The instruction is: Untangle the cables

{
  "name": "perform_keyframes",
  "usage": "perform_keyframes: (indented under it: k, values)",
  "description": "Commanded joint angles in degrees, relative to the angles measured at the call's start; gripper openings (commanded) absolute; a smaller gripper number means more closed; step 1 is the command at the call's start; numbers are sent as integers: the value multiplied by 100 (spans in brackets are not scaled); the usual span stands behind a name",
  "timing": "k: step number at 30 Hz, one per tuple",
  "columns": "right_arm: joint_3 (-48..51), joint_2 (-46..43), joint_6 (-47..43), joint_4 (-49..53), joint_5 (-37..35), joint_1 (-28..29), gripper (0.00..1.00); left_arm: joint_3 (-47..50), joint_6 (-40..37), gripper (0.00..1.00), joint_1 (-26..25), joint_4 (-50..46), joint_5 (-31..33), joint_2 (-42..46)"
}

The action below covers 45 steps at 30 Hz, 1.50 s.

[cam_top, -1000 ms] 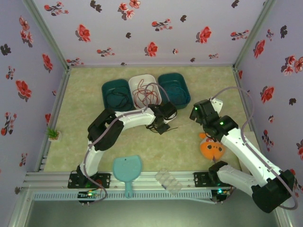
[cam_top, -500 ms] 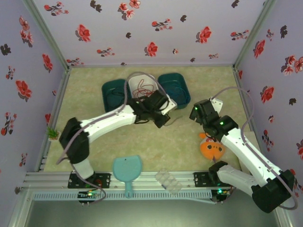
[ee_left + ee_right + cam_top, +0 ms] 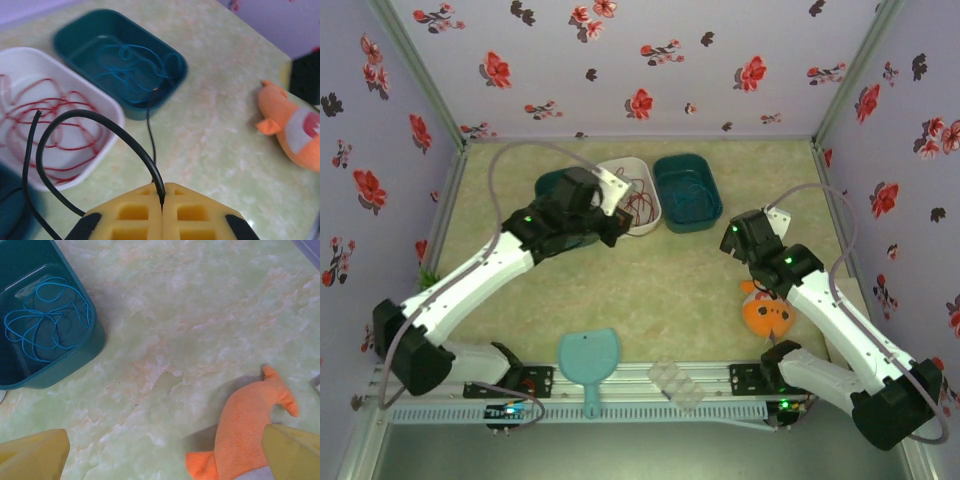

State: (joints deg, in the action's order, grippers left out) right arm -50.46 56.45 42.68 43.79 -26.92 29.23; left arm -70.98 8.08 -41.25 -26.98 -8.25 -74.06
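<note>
Marbled green tabletop (image 3: 200, 315) carries the sorting bins. Left gripper (image 3: 162, 192) is clamped shut on the black cable (image 3: 100, 120), probably to lift it clear. Ahead of it, the red cable (image 3: 55, 115) lies in the white bin (image 3: 114, 116) and the blue cable (image 3: 132, 65) in the teal bin (image 3: 172, 85). Right gripper (image 3: 162, 452) hangs fully open, empty.

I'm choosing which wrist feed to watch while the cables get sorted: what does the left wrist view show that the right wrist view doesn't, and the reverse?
Left wrist view, unlike the right: the left gripper shut on the black cable, and the red cable coiled in the white bin. Right wrist view, unlike the left: the right gripper, its fingers wide apart. Both: the blue cable lying in a teal bin, and the orange plush toy.
</note>
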Motion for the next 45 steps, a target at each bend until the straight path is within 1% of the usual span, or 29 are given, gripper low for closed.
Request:
perform_keyframes:
  k: [1, 6, 8, 14, 21, 30, 35, 39, 45]
  values:
    - [73, -56, 143, -110, 4, -41, 99, 167, 125, 0, 366, -2, 593, 388]
    - [63, -9, 162, -139, 36, -49, 99, 147, 9, 0, 955, -551, 1640, 429]
    - [46, 17, 164, -126, 49, -49, 99, 122, -77, 0, 1155, -698, 1932, 377]
    - [11, 97, 171, -133, 66, -58, 99, -2, -336, 0, 1647, -752, 2379, 86]
    - [-75, 277, 167, -187, 115, -58, 99, -346, -707, 0, 1813, -684, 2847, -630]
    - [-164, 466, 131, -204, 176, -58, 99, -891, -1013, 0, 1753, -649, 2852, -1736]
    - [-176, 479, 120, -204, 174, -58, 99, -1110, -1136, 0, 1528, -757, 2739, -2265]
    - [-170, 483, 126, -195, 180, -63, 99, -1089, -1054, 0, 1446, -656, 2174, -2503]
    - [-155, 492, 127, -160, 208, -67, 99, -1076, -972, 0, 1451, -594, 1547, -2811]
